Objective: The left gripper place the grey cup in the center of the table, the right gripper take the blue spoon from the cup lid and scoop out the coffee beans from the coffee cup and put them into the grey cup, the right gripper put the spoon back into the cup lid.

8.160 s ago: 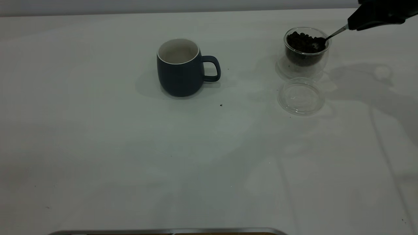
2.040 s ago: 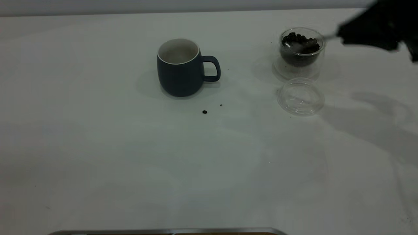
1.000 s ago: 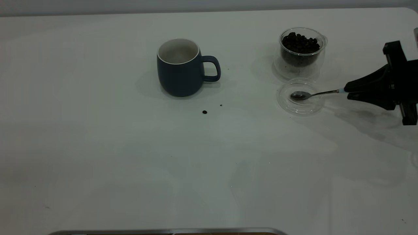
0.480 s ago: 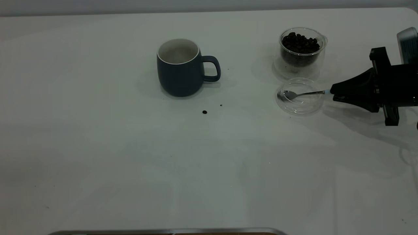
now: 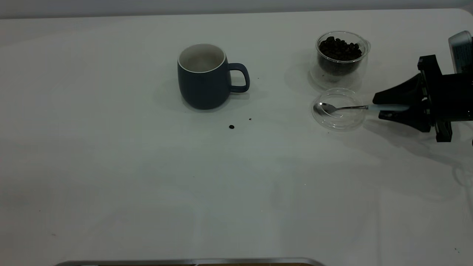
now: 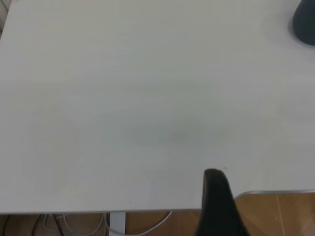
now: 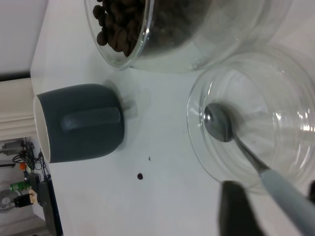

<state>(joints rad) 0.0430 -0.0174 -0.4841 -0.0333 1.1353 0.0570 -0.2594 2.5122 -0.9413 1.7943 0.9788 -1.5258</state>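
The black two-fingered right gripper (image 5: 380, 107) sat low at the right edge of the large plain white table (image 5: 147, 177), fingers spread apart, one above and one below the pale light-blue handle of the small blue spoon (image 5: 343, 108) with no visible clamping on it. The spoon lay roughly level, its shiny metal bowl resting inside the clear shallow round cup lid (image 5: 339, 109) toward the lid's left side, neck crossing the lid's right rim, handle sticking out between the parted fingers. In the right wrist view the spoon (image 7: 246, 147) bowl lay on the lid (image 7: 206, 157) floor, with 1 dark fingertip (image 7: 238, 209) just beside the handle.

The small clear double-walled glass coffee cup (image 5: 340, 59) stood upright just behind the lid, very close to it; whether they touched could not be told. It held a heap of dark roasted coffee beans (image 5: 340, 48) up near its rim, also seen in the wrist view (image 7: 118, 24).

The rounded dark navy-grey mug with white interior, the grey cup (image 5: 205, 75), stood upright near the table's middle, well apart from the lid, loop handle pointing toward the glass cup. Its contents could not be made out. 1 stray bean (image 5: 231, 126) lay on the table in front of the mug, a tiny dark speck (image 5: 250, 119) near it.

The left gripper (image 6: 216, 204) was out of the exterior view; the left wrist view showed only 1 dark finger over the table edge, but it was open
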